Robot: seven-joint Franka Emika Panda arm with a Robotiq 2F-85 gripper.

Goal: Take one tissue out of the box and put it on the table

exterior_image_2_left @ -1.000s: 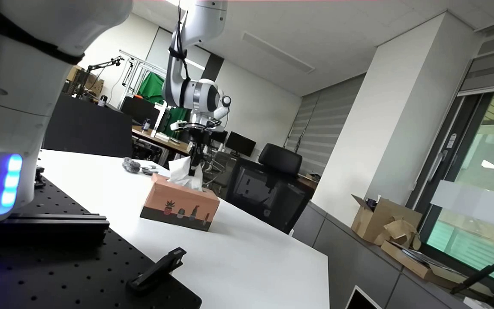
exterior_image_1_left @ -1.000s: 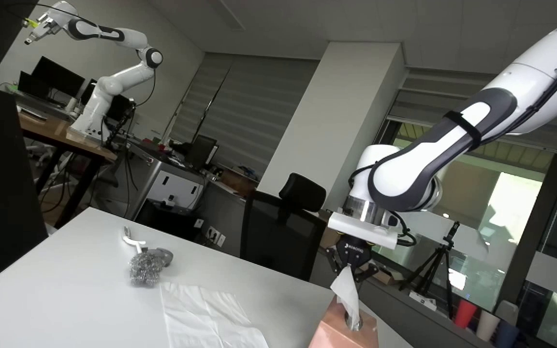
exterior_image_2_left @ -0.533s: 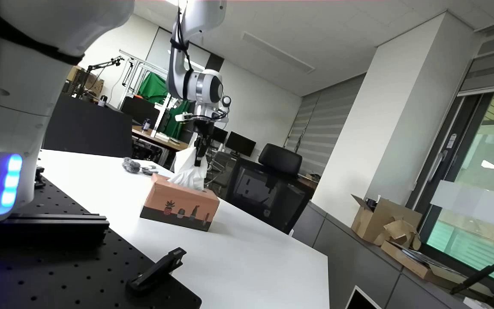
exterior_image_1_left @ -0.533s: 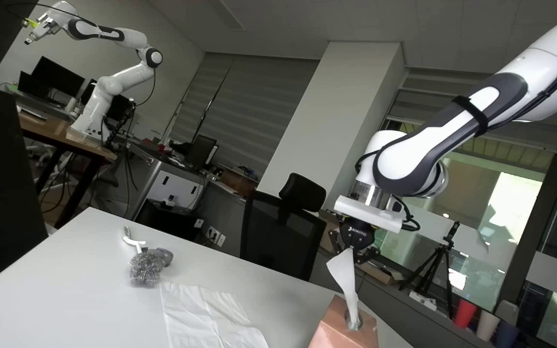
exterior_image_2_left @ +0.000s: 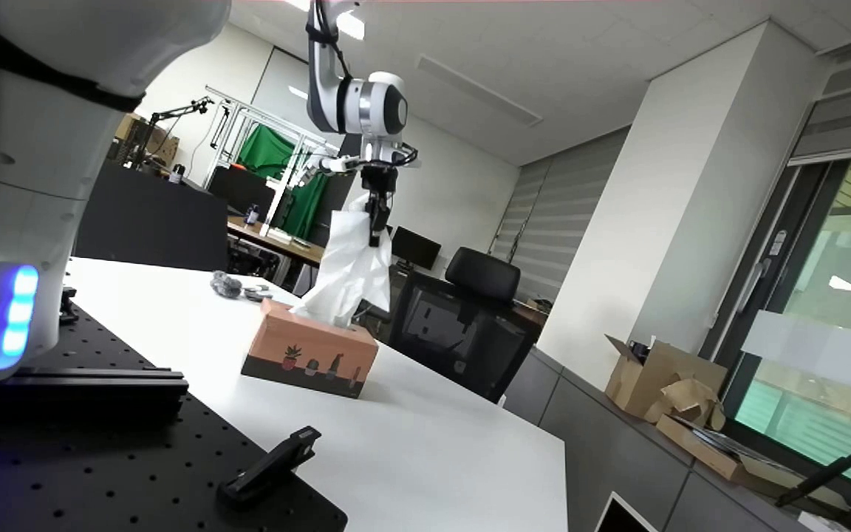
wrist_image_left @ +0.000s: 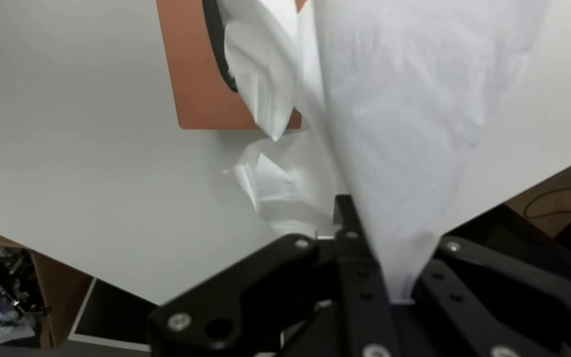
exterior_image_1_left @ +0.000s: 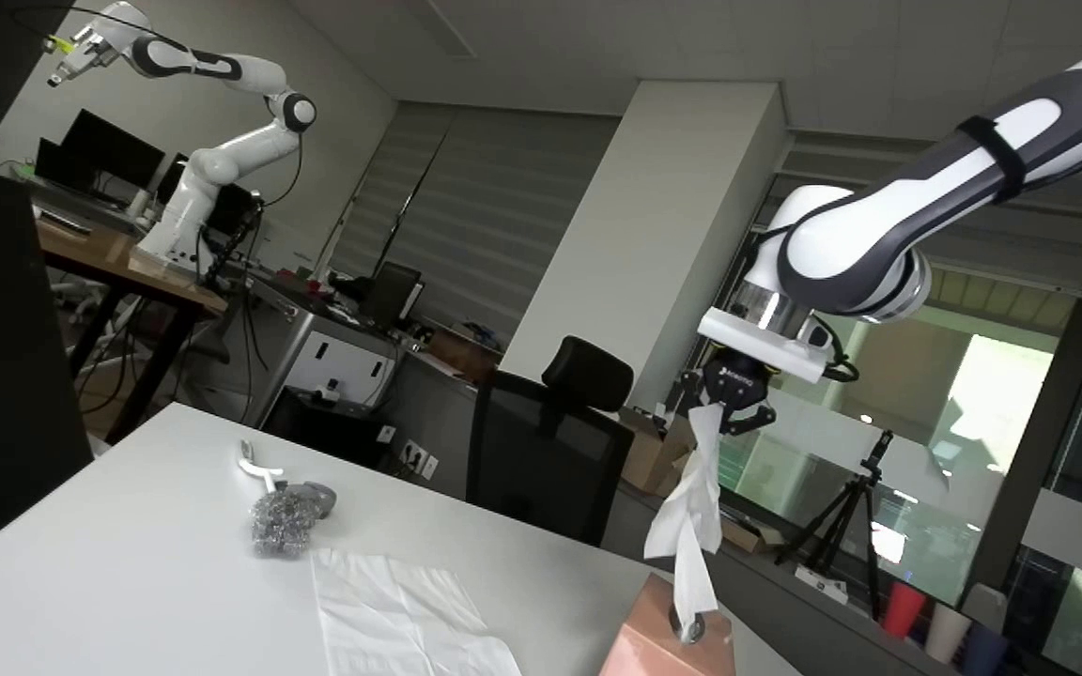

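The tissue box [exterior_image_1_left: 652, 643] is orange-pink and stands on the white table; it also shows in an exterior view [exterior_image_2_left: 311, 353] and in the wrist view [wrist_image_left: 200, 99]. My gripper [exterior_image_1_left: 727, 421] is above the box, shut on the upper end of a white tissue [exterior_image_1_left: 688, 507]. The tissue hangs long and twisted, its lower end still at the box opening. It covers one fingertip in the wrist view [wrist_image_left: 404, 89]. I cannot tell if its lower part is a second tissue. Another tissue [exterior_image_1_left: 409, 615] lies flat on the table beside the box.
A grey wiry ball [exterior_image_1_left: 283, 521] and a white-handled tool [exterior_image_1_left: 264, 469] lie on the table [exterior_image_1_left: 118, 554]. A black chair [exterior_image_1_left: 548, 460] stands behind the table edge. A black clamp [exterior_image_2_left: 270, 469] sits at the black base plate's edge. An open cardboard carton [wrist_image_left: 60, 292] is off the table.
My gripper has risen, and in the exterior views moved to the right, pulling the tissue far up out of the box. The box and the flat tissue have not moved.
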